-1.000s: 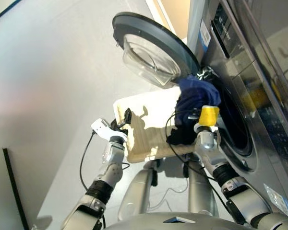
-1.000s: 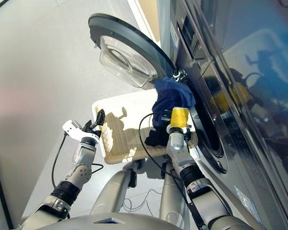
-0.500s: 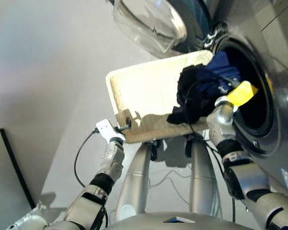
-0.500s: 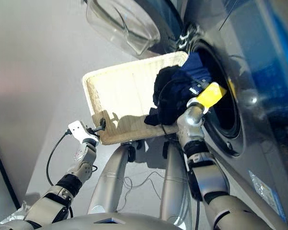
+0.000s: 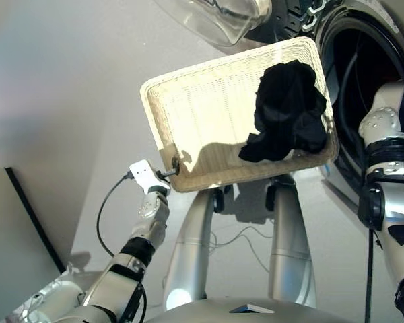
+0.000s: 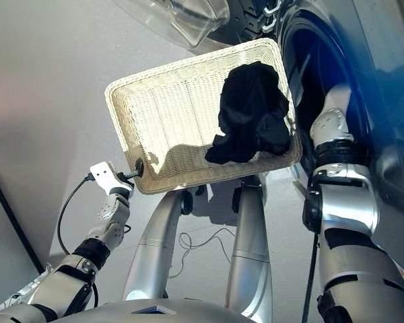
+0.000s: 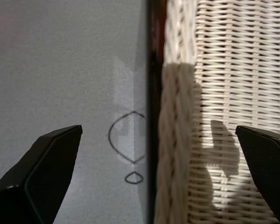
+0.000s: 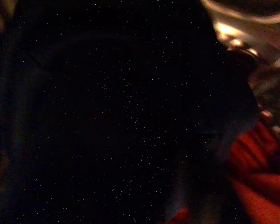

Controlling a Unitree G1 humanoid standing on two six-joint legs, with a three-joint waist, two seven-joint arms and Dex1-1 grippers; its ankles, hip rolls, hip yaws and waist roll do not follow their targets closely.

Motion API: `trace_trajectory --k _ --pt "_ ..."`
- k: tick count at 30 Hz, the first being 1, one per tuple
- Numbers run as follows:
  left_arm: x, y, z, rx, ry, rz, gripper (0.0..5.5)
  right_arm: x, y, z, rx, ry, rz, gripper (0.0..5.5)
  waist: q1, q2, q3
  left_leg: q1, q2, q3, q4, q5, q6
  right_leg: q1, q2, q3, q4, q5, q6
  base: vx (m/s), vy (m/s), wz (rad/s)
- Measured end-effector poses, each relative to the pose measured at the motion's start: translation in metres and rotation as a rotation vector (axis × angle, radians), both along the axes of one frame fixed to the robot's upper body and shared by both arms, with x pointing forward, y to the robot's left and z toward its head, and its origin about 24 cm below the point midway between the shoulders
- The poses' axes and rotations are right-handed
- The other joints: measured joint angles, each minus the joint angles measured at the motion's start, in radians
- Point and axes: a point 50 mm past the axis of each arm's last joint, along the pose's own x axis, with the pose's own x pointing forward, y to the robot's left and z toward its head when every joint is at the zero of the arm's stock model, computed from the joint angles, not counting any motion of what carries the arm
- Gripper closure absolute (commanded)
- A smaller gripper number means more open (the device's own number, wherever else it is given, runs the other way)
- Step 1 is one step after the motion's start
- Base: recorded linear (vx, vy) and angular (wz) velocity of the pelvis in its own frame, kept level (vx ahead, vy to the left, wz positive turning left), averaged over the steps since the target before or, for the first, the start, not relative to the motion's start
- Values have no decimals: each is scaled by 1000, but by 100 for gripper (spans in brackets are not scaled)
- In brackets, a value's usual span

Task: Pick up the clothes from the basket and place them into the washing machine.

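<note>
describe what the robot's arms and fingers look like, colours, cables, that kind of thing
Both arms are glossy silver-grey with black joint bands. The left arm ends in a white wrist block with a black cable looping down from it. Its fingers are black, flat and wedge-shaped. The right arm has a rounded white wrist cap and a black cable along its side.

a laundry spot: front-loading washing machine (image 5: 363,81) over plain grey floor (image 5: 67,81).
</note>
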Motion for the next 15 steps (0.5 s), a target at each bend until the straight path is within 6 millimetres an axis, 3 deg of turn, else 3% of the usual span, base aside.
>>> trace_trajectory --k 5,7,11,15 --pt "1 3 -4 11 24 11 0 23 19 -39 -145 268 161 0 -13 -1 0 43 7 -2 -13 -8 7 48 4 -5 -20 -4 6 0 0 0" --pt "0 5 -6 11 33 20 0 30 40 -66 -246 389 278 0 -31 -10 -5 61 6 -6 -27 -7 8 68 1 -8 -28 -4 6 0 0 0" --pt "0 7 -6 6 30 20 0 32 69 -117 -316 560 450 0 -36 -38 -23 80 8 -8 -53 -4 4 82 1 -12 -43 -4 5 0 0 0" --pt "1 9 -10 12 49 6 0 31 96 -149 -581 762 631 0 -47 -48 -29 87 7 -39 -64 5 -10 105 -4 -46 -55 -9 -3 -4 -41 94"
